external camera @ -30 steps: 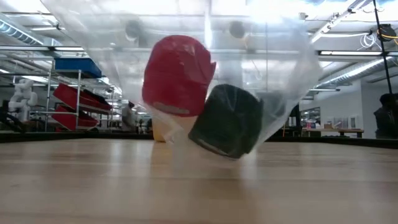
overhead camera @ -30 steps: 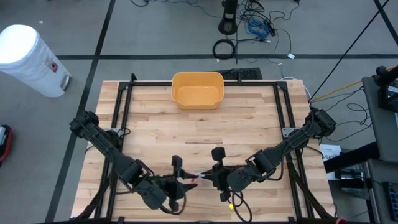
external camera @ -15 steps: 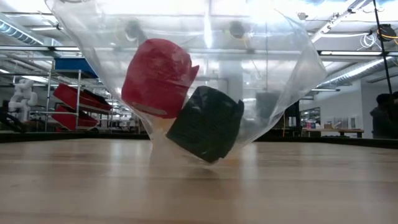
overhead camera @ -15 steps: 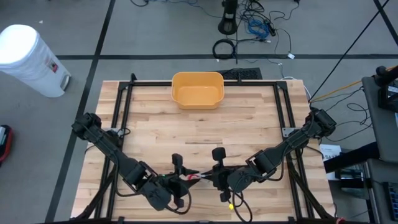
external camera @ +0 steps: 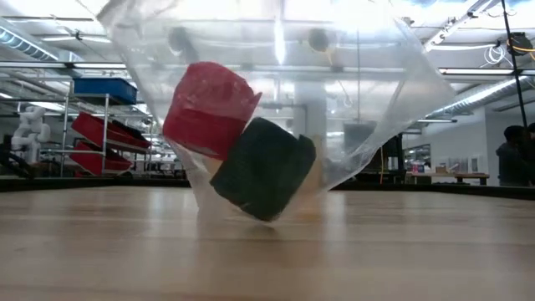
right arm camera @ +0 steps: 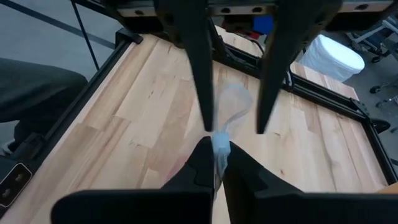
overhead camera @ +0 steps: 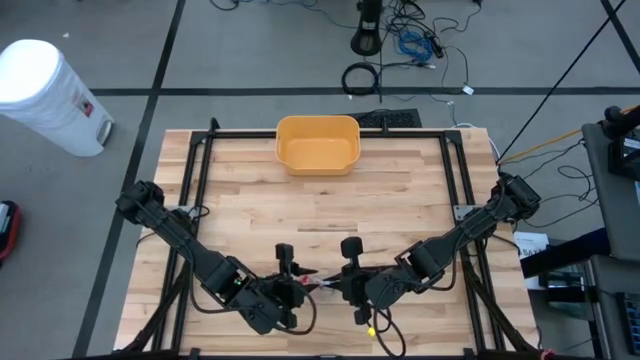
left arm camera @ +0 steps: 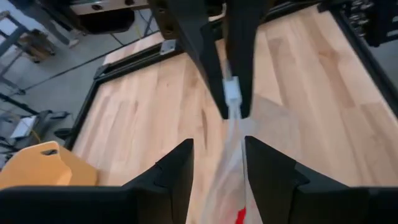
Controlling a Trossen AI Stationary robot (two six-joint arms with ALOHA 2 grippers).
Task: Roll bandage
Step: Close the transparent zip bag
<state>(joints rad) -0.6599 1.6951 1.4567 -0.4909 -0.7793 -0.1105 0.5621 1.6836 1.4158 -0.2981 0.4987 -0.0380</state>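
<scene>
Right gripper (overhead camera: 338, 287) pinches the rim of a clear plastic bag (overhead camera: 312, 286) at the table's (overhead camera: 400, 190) near edge in the high view; left gripper (overhead camera: 292, 291) faces it, fingers apart astride the bag. A yellow bin (overhead camera: 318, 143) sits at the far edge. Low view: bag (external camera: 276, 109) hangs with its bottom just above the wood, holding a red bandage roll (external camera: 209, 109) and a black bandage roll (external camera: 262, 167), touching. Left wrist view: parted fingers (left arm camera: 171, 171) flank the bag (left arm camera: 227, 168). Right wrist view: fingers (right arm camera: 202, 158) clamped together on the bag's edge (right arm camera: 221, 146).

Yellow bin (overhead camera: 317, 144) at table's far edge, white barrel (overhead camera: 48, 95) on floor
</scene>
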